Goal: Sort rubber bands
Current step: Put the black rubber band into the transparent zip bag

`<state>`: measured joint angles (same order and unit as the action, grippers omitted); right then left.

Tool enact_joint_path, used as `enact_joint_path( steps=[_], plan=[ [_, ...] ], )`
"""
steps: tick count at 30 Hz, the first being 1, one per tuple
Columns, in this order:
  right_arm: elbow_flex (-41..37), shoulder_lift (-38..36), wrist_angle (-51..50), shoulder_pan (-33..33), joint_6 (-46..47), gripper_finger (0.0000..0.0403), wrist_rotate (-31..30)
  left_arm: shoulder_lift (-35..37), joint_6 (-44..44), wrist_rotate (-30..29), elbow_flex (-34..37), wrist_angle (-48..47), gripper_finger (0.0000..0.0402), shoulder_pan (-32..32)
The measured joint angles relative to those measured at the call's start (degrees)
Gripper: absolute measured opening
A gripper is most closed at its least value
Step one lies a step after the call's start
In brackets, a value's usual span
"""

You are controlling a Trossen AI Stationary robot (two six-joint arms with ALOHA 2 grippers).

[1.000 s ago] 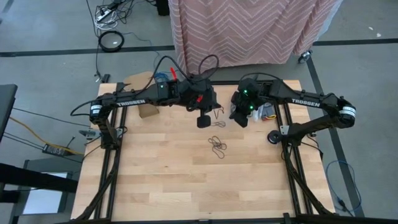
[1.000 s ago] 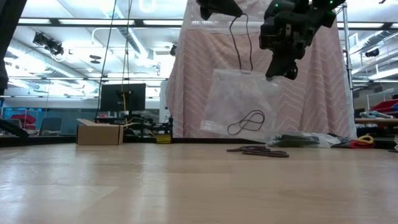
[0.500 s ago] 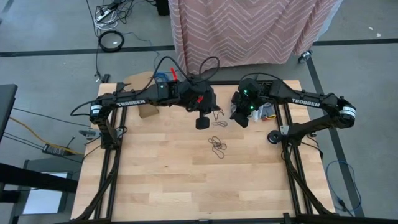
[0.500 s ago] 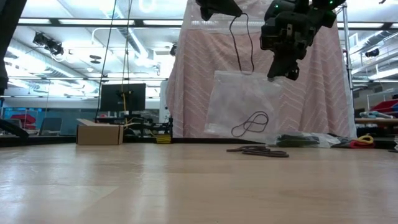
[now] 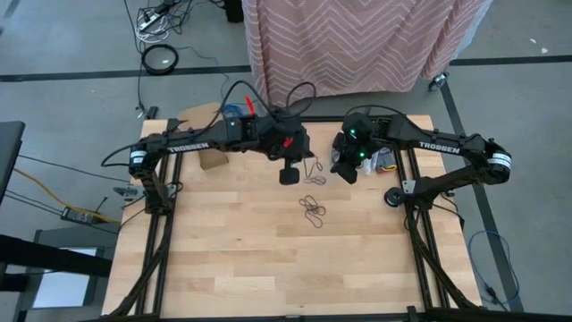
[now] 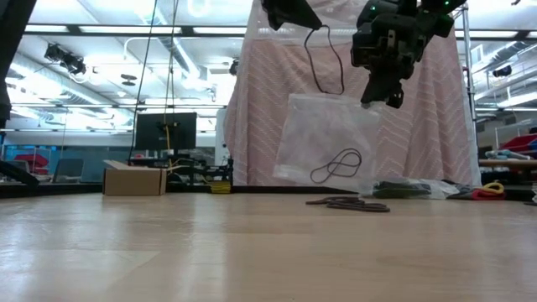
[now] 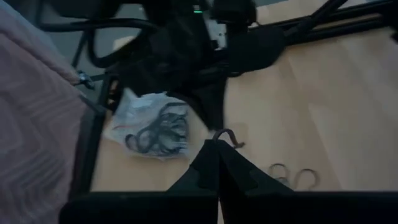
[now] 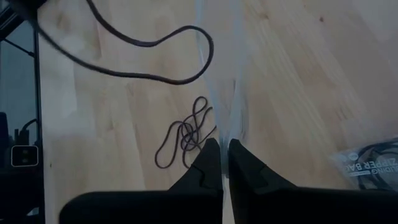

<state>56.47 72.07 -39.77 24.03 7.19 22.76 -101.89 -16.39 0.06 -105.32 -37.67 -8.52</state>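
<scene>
My left gripper hangs above the table's far middle, shut on a long black rubber band. Just to its right, my right gripper is shut on a clear plastic bag that has a few black rubber bands at its bottom. A small pile of black rubber bands lies flat on the wood nearer the middle. A second clear bag, full of black bands, lies on the table under the right arm. My left gripper pinches the black band's upper end between its two fingertips, slanting down. The band hangs below as a long slack loop, clear of the table. My right gripper pinches the clear bag's top edge between its two fingers, slanting down from above. The bag hangs below the fingers and spreads toward the left arm; whether its lower edge touches the table, I cannot tell.
A small cardboard box sits at the table's far left. Coloured bits lie at the far right beside the second bag. A pink patterned cloth hangs beyond the far edge. The near half of the wooden table is bare wood.
The loop under my left gripper has swung a little toward the table's left, and the hanging bag has swayed slightly. Both grippers stay shut and in place.
</scene>
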Motion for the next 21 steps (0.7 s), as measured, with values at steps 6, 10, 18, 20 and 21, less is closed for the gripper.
enact_joint_path(
  steps=[6,10,18,20,21],
  plan=[
    [0.0,0.0,0.0,0.0,0.0,0.0000,0.7,0.0,-1.5,-1.7,0.0,3.7,0.0000,-1.7],
    [0.0,0.0,0.0,-0.1,0.3,0.0000,1.0,0.0,-1.6,-1.8,0.0,5.4,0.0000,-3.1],
    [0.0,0.0,0.7,-1.7,0.4,0.0000,0.6,0.0,-1.5,0.0,0.0,5.6,0.0000,-5.0],
    [0.0,0.0,1.0,-1.8,0.5,0.0000,0.3,0.0,-1.5,0.8,0.0,5.6,0.0000,-5.0],
    [0.0,0.0,1.0,-1.8,0.5,0.0000,0.0,-0.1,-1.6,1.3,0.0,5.6,0.0000,-5.0]
  ],
)
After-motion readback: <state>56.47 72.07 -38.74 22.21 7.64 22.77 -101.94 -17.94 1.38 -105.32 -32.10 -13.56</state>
